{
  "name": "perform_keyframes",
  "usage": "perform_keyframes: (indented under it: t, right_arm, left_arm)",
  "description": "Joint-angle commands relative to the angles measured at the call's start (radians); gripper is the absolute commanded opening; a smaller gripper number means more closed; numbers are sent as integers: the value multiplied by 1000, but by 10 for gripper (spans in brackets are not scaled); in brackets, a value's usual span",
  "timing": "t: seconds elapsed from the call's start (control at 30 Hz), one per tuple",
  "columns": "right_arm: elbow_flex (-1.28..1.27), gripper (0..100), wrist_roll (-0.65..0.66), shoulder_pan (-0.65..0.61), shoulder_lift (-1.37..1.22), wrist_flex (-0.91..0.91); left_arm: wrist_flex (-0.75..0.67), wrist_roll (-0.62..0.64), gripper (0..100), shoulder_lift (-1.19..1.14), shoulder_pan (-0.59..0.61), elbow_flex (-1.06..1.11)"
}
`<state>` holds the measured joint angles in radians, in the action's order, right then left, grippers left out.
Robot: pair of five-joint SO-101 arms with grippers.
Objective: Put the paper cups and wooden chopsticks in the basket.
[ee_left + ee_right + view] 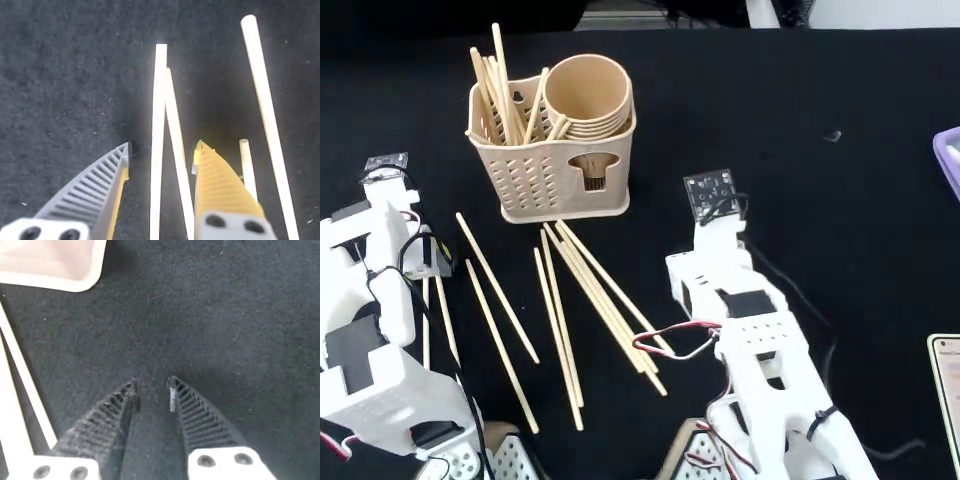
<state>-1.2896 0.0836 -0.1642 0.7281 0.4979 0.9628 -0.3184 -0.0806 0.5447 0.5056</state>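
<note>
A beige basket (555, 185) at the back of the black table holds stacked paper cups (588, 95) and several upright chopsticks (500, 90). Several loose chopsticks (600, 295) lie fanned out in front of it. Two more (500, 300) lie nearer the left arm (370, 290). My left gripper (162, 146) is open just above the cloth, its fingers straddling two chopsticks (159, 100). Another long one (262, 90) and a short end (246, 160) lie outside its yellow finger (220, 180). My right gripper (152, 383) is mostly closed above bare cloth, near the basket's corner (50, 265) and two chopsticks (22, 370).
The right arm (740, 300) stands right of the chopstick pile, with red and white wires looping toward it. A purple object (950, 155) sits at the right edge. A white card (945, 375) lies at the lower right. Black cloth stretches to the right of the basket.
</note>
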Motion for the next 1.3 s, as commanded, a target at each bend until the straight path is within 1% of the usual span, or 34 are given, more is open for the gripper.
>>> perform_keyframes:
  t: [0.0,0.1,0.17,0.23,0.4,0.47,0.6,0.67,0.8,0.9,1.07,1.2,1.27]
  right_arm:
    - [5,96,14,-8,36,-14]
    - [5,96,14,-8,36,-14]
    - [5,96,14,-8,36,-14]
    - [5,96,14,-8,36,-14]
    - [4,96,14,-8,36,-14]
    - [4,96,14,-8,36,-14]
    - [4,96,14,-8,35,-14]
    - [4,96,14,-8,35,-14]
    - [4,96,14,-8,35,-15]
    - [4,96,14,-8,35,-17]
    - [4,96,14,-8,35,-18]
    - [4,96,14,-8,33,-15]
    - [4,96,14,-6,33,-15]
  left_arm:
    - [0,-20,142,14,7,79]
    - [-8,-20,21,5,7,91]
    - [-2,-20,45,5,7,93]
    - [-2,-20,26,12,7,91]
    - [21,-18,30,15,7,21]
    - [80,-11,30,15,7,-53]
    - [239,57,30,15,7,-248]
    - [290,64,30,15,7,-346]
    - [319,72,30,15,7,-493]
    - [319,130,30,15,13,-559]
    - [318,203,30,15,-15,-605]
    - [311,204,30,14,-31,-550]
    - [310,169,30,6,-24,-496]
